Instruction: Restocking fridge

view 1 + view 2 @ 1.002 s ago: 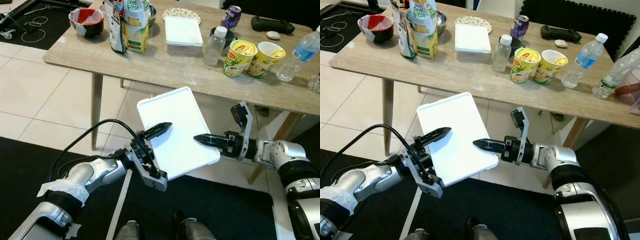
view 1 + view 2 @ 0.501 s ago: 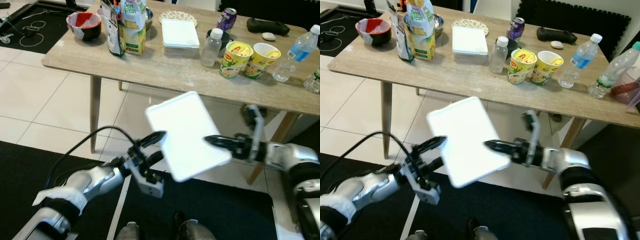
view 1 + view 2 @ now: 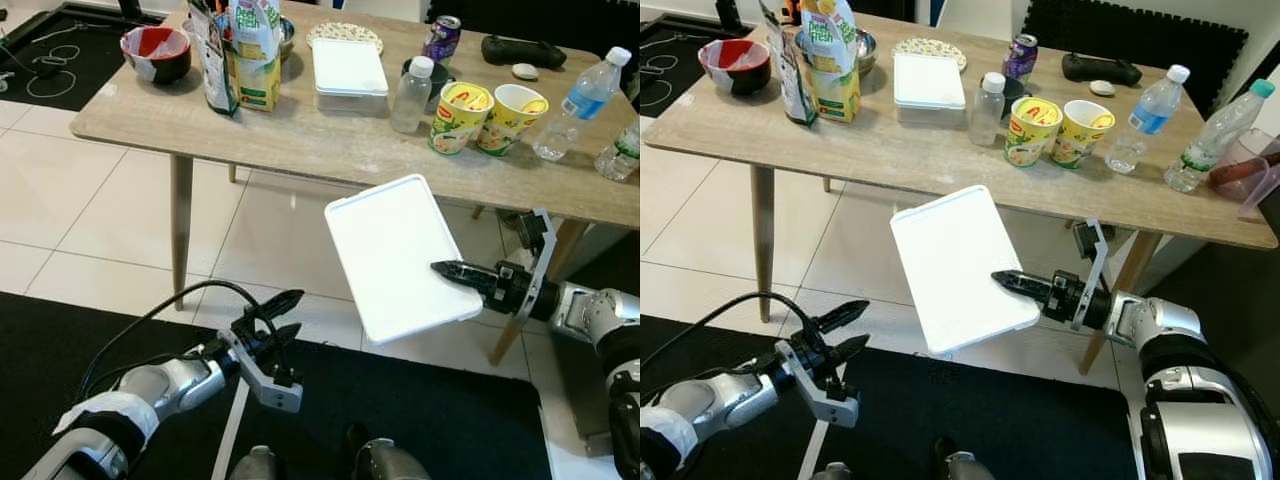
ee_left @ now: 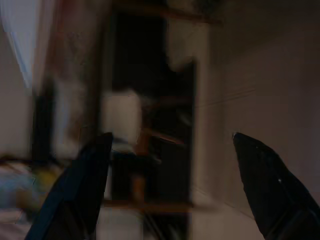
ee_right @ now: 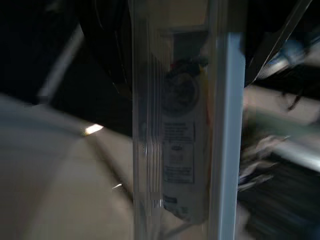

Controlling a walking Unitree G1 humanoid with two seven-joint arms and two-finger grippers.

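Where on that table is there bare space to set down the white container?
The wooden table's front strip is bare, widest between the juice carton and the small bottle. The back is crowded: bowl, lidded box, noodle cups.

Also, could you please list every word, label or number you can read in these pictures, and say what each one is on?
"Fresh": on the yellow-green carton on the table; the word above it is cut off.
Printed label seen through the white-lidded container held in the right hand: too blurred to read.
Yellow noodle cups, purple can and water bottle labels: too small to read.
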